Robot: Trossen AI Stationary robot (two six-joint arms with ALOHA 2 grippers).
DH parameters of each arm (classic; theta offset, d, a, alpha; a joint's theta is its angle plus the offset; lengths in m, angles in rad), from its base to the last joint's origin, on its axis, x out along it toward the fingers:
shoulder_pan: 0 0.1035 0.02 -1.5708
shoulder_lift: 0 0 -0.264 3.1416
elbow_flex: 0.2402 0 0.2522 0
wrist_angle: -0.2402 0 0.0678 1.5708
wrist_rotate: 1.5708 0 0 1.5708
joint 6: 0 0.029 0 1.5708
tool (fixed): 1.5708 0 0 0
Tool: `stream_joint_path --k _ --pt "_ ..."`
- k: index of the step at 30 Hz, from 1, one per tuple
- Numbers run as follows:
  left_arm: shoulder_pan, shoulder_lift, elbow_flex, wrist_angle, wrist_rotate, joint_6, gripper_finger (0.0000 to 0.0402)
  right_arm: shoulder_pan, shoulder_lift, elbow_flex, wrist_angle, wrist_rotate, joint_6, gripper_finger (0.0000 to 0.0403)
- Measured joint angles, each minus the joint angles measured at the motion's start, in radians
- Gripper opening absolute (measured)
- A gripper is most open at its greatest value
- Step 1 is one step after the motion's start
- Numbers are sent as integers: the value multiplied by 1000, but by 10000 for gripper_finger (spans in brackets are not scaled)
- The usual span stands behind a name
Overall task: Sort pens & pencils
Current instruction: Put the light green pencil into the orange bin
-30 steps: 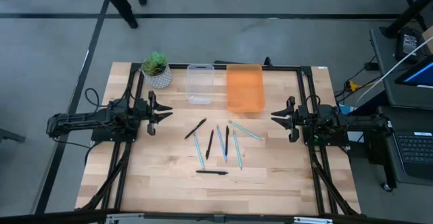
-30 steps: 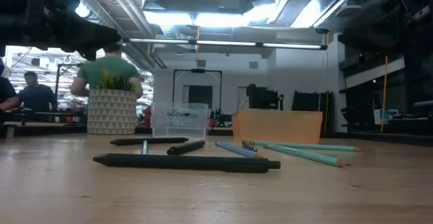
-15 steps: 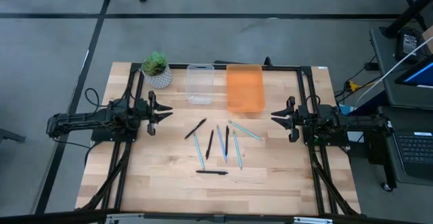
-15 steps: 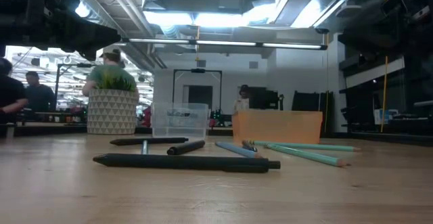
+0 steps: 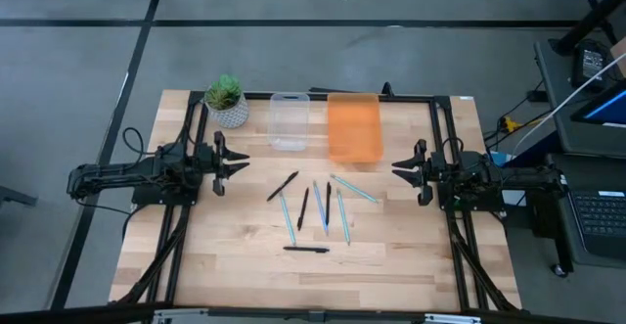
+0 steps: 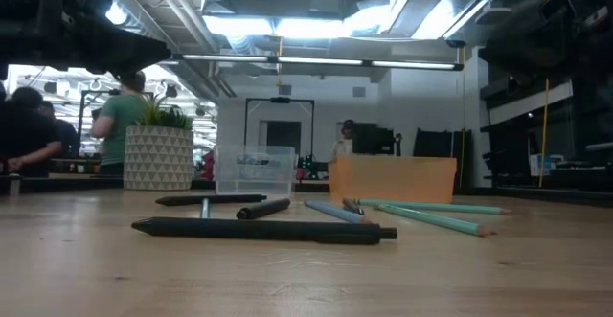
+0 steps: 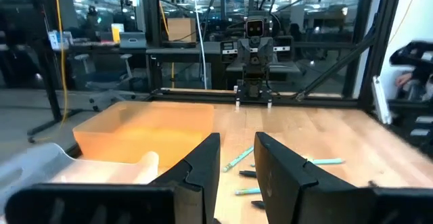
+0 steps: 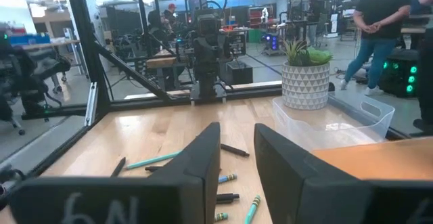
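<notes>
Pens & pencils point(image 5: 315, 210), slim black and pale teal sticks, are scattered mid-table on bare wood, below a clear tub point(image 5: 290, 120) and orange bin point(image 5: 354, 126). Left gripper point(image 5: 235, 160) and right gripper point(image 5: 399, 170) are parked at opposite edges, fingers slightly parted, gripping nothing.

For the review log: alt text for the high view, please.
Eight pens and pencils, black and pale teal, lie loose mid-table. The left gripper and right gripper wait open at either side; a clear bin and orange bin sit behind.
</notes>
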Motion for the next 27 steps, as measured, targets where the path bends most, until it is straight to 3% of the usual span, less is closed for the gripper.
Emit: stream_joint_path --k 4,13,22,27 --pt "0 0 0 11 -66 151 86 0 0 0 37 1 68 94" --pt "0 0 0 14 -95 143 86 0 0 0 223 0 129 94" --pt "0 -1 0 108 49 -272 86 0 0 0 230 -1 213 94" --pt "0 -1 0 134 55 -324 86 0 0 0 228 -7 309 94"
